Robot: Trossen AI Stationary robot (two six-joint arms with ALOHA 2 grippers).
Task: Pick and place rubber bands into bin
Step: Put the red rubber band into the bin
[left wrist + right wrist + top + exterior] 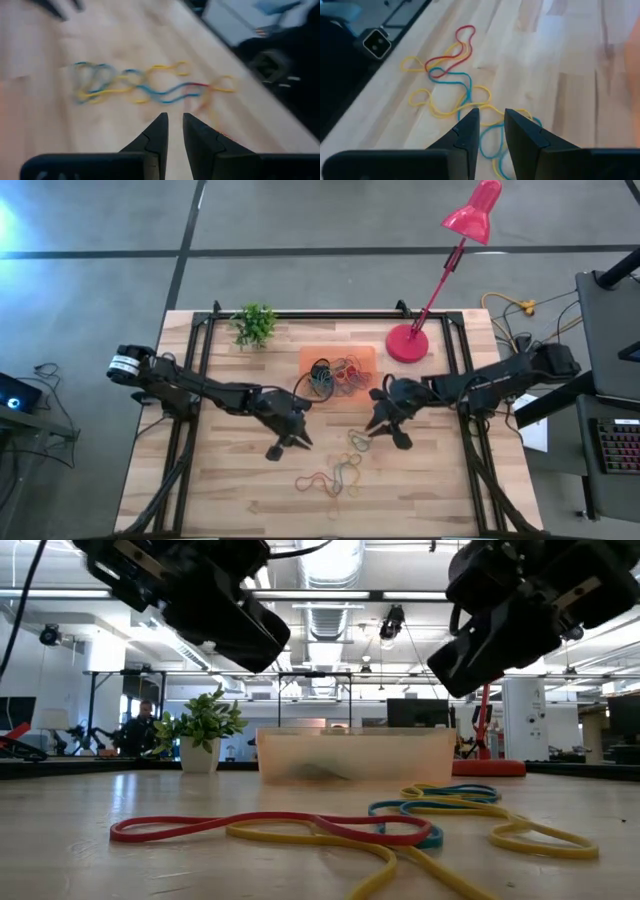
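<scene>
Several rubber bands (345, 470) lay below-centre, under the right gripper (386, 430), the nearer arm; fingers narrowly parted, empty. Left gripper (288, 443) likewise.

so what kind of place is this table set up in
Probably a robotics lab or open workshop: exposed ceiling ducts and strip lights overhead, more workbenches behind, a monitor, and a person seated at the back.

A pale wooden table (200, 480) carries loose rubber bands (340, 473) beneath the right gripper (385, 432), an orange bin (310, 360) just beyond it, a potted plant (254, 325) and a red lamp (407, 342).
</scene>
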